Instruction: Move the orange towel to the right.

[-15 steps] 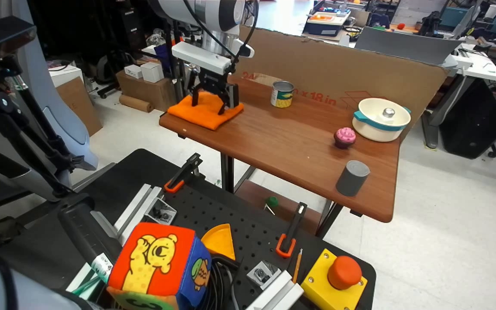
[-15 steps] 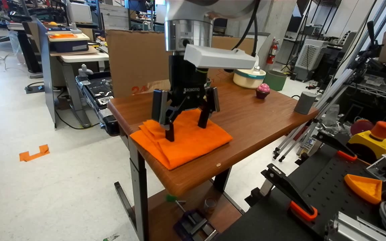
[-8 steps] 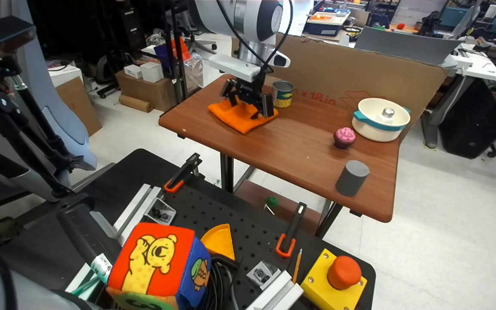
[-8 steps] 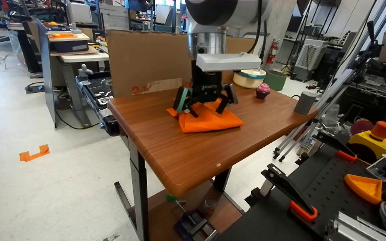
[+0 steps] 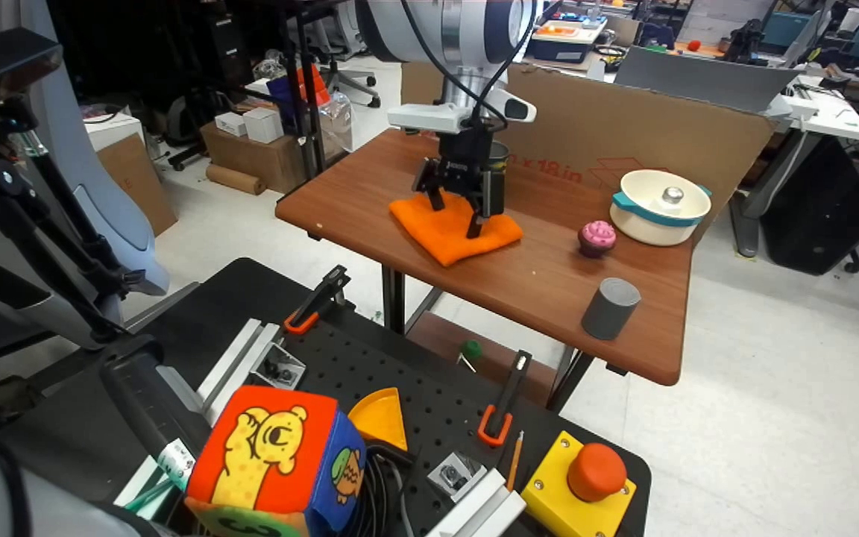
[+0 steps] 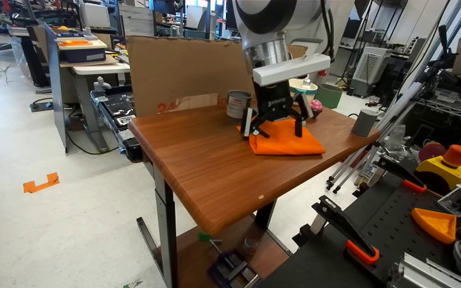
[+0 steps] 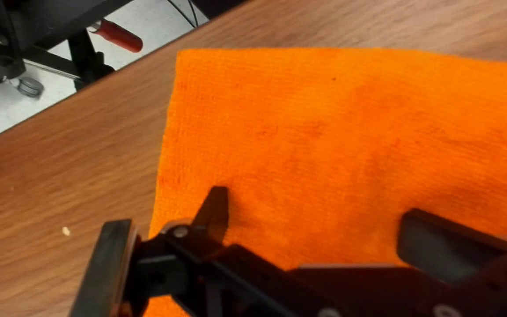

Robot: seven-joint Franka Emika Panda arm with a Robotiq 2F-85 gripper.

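The orange towel is a flat folded cloth lying on the brown wooden table, left of the table's middle in an exterior view. It also shows in an exterior view and fills most of the wrist view. My gripper is over the towel with its fingers spread apart. In an exterior view the gripper has both fingertips down at the cloth. In the wrist view the gripper shows a wide gap between its tips, with flat towel beneath and no cloth pinched. The tips appear to touch the cloth.
A tin can stands behind the gripper, near the cardboard wall. A pink cupcake, a cream pot with lid and a grey cylinder stand to the right. The table's front edge runs near the towel's front corner.
The gripper and the towel have moved together to the right in both exterior views, away from the table's left end. The towel's folds have shifted. The gripper's fingers have stayed spread.
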